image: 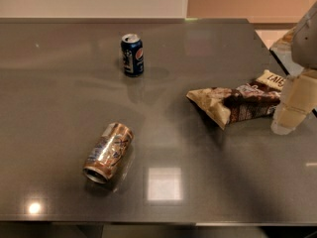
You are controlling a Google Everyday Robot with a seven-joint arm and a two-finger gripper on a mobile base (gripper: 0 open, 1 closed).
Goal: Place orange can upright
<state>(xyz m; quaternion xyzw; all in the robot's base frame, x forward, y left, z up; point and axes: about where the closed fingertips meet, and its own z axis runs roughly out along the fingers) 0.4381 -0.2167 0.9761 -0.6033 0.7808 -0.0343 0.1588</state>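
Note:
The orange can (109,151) lies on its side on the grey table (59,83), front left of centre, with one end facing the front edge. It is shiny copper-orange with white and dark markings. My gripper (293,108) hangs at the right edge of the camera view, pale and blocky, far to the right of the can and just beside a snack bag. It touches nothing that I can see.
A dark blue Pepsi can (132,54) stands upright at the back, left of centre. A brown and cream snack bag (235,103) lies at the right. The table's front edge runs along the bottom and its right edge passes behind my gripper.

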